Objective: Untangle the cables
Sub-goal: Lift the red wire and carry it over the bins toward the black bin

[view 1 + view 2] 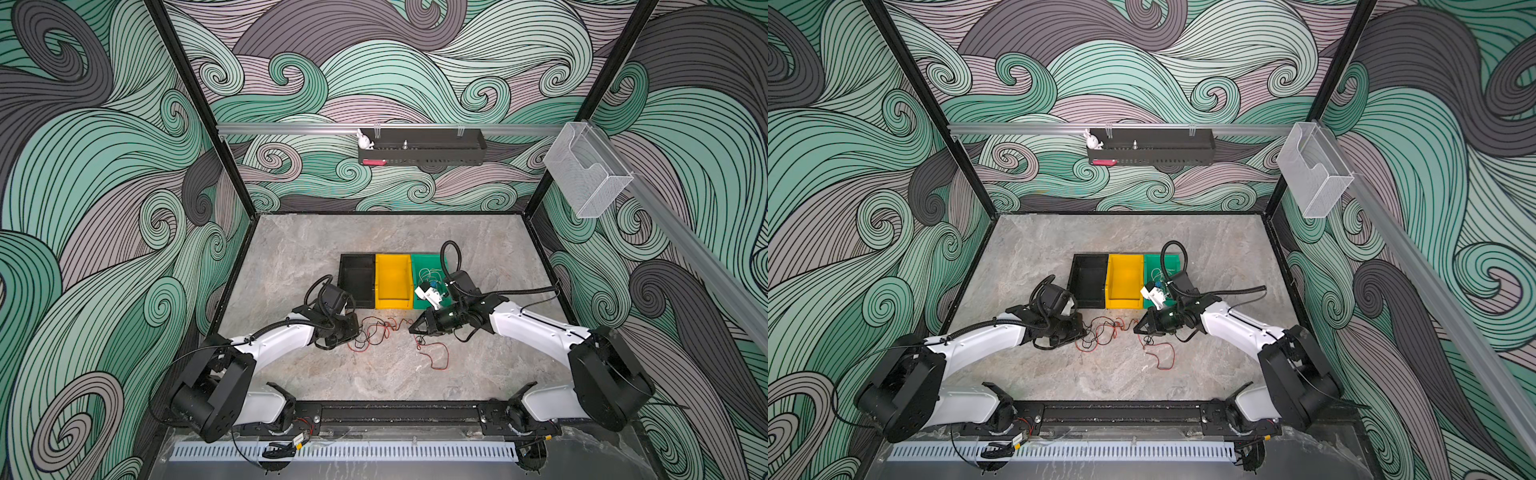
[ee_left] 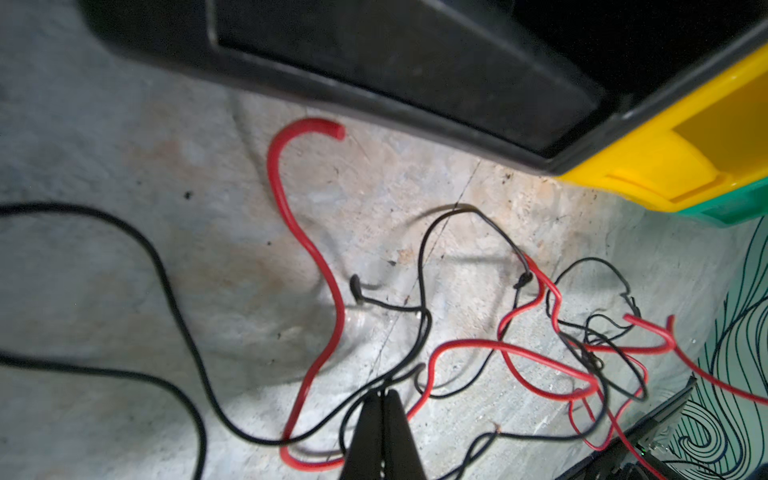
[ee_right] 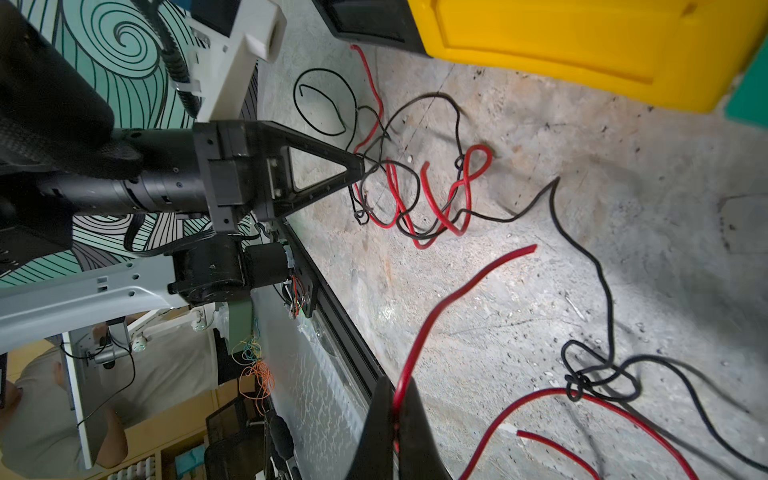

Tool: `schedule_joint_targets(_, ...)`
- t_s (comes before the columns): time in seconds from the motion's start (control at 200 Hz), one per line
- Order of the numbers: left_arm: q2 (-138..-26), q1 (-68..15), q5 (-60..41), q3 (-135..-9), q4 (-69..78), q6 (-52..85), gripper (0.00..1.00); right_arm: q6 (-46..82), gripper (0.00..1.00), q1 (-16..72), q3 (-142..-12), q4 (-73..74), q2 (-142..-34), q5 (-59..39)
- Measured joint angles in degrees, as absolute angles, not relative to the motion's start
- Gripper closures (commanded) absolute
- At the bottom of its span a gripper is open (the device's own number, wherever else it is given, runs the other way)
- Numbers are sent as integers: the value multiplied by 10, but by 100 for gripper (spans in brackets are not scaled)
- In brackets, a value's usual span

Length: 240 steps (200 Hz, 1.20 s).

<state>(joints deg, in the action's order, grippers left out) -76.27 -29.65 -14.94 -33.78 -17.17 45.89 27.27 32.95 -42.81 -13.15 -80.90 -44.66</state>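
- On the grey stone-look worktop (image 1: 332,241), near its front middle: a loose tangle of thin red and black cables (image 1: 372,333), lying between the two hands
- Clenched in the left hand (image 2: 384,394), right at the fingertips: a black cable (image 2: 420,270) from that tangle, with no gap between the two fingers in the left wrist view
- Same grip from the right wrist view: left hand low over the worktop, black strands leaving its tip straight into the tangle
- Clamped in the right hand (image 3: 395,399): a red cable (image 3: 451,296), running from the shut fingertips out across the worktop to a cut free end
- In both top views: right hand just to the right of the tangle, tips pointing toward the left hand, the two hands near each other but apart
- Nearer the front edge, right of the tangle: a red loop (image 1: 447,358) flat on the worktop, with a small black knot (image 3: 578,381) touching it
- Behind the cables, in a row and touching side to side: black bin (image 1: 357,259), yellow bin (image 1: 392,286), green bin (image 1: 422,262)
- Inside the green bin: thin white cables (image 1: 428,274) in loose loops, partly hidden behind the right arm
- Close to the front wall of the black bin in the left wrist view: a curled red end from the tangle, not touching the bin
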Motion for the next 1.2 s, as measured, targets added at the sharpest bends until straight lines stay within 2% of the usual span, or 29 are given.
schedule_joint_targets(0.145, -763, -296, -151, -338, -172, 459, 100, 272, 100, 330, -442, -144, -787, -441)
schedule_joint_targets(0.44, -763, -296, -158, -338, -172, 458, 89, 277, 100, 331, -486, -169, -693, -435)
schedule_joint_targets(0.62, -759, -296, -165, -338, -171, 456, 71, 284, 100, 331, -532, -165, -675, -430)
schedule_joint_targets(0.856, -731, -296, -170, -338, -172, 456, 63, 306, 100, 331, -623, -124, -720, -425)
schedule_joint_targets(1.201, -691, -294, -169, -337, -194, 455, 63, 314, 100, 336, -698, -57, -826, -421)
